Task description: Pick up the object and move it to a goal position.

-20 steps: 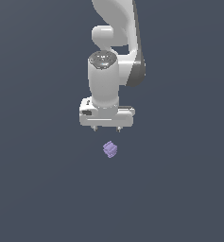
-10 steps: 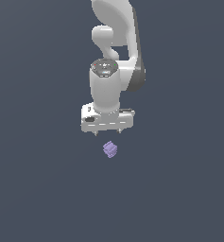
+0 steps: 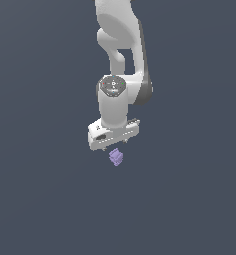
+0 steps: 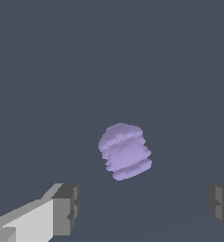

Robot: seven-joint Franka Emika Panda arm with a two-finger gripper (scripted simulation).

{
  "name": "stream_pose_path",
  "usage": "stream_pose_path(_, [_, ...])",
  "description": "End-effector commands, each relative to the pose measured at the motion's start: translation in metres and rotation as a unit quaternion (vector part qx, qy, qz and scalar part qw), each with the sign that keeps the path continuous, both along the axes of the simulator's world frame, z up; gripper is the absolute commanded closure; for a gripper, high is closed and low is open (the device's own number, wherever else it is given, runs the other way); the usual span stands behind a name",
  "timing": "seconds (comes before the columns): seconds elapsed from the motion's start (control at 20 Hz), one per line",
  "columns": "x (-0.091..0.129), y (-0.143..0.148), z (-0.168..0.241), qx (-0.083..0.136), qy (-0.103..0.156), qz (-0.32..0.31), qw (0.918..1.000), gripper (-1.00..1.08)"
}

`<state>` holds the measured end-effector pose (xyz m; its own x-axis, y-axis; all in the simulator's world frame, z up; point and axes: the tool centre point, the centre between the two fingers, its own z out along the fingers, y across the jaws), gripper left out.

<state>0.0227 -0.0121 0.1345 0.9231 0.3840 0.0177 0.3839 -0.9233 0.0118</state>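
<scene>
The object is a small pale purple lumpy block with ridged sides (image 3: 116, 158). It lies on the dark grey floor just below my white gripper (image 3: 115, 146) in the exterior view. In the wrist view the block (image 4: 124, 151) sits ahead of the gap between my two fingers (image 4: 66, 208), which stand wide apart. The gripper is open and empty, a little above the block and not touching it. The fingertips are mostly hidden behind the hand in the exterior view.
The plain dark grey floor (image 3: 189, 199) surrounds the block. The white arm (image 3: 120, 60) rises above the gripper.
The gripper has come down toward the block and the gap between them has shrunk. The block has not moved.
</scene>
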Motion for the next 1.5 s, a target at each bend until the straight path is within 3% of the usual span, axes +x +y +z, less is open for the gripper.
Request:
stream_pose_path(0.0, [0.002,0.001,-0.008,-0.001,0.002,0.038,0.9993,-0.92])
stream_pose_path(0.65, [0.009,0.007,-0.037,0.000,0.010,0.170,0.9854,-0.92])
stream_pose_path(1.15, [0.010,0.007,-0.043,0.000,0.011,0.185,0.9826,-0.92])
stream_pose_path(1.45, [0.009,0.007,-0.067,0.000,0.011,0.187,0.9823,-0.92])
